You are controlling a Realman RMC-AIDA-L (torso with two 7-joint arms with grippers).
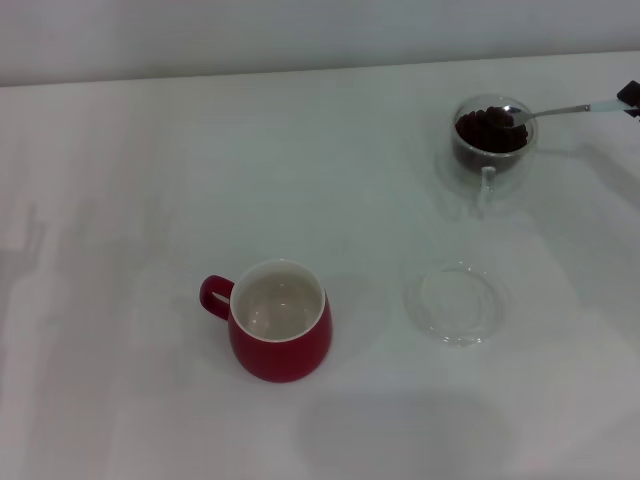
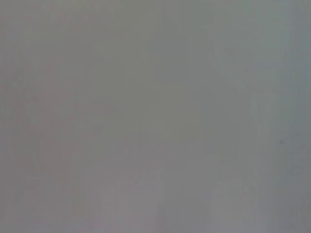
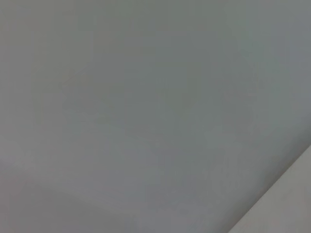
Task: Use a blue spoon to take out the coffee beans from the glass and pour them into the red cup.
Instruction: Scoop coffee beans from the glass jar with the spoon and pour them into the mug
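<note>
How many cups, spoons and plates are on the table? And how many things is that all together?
Cups: 2, the red cup and the glass with coffee beans in it
Spoons: 1, the blue spoon
Plates: 1, the clear saucer
Total: 4

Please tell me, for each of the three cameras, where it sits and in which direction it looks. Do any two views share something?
Head view: sits on the robot's head, looks forward and down at the white table with the red cup, glass and blue spoon; only the right gripper shows at the edge.
Left wrist view: only plain grey; no body part shows.
Right wrist view: also plain grey, pale corner.
Shared: the wrist views share only featureless grey.
</note>
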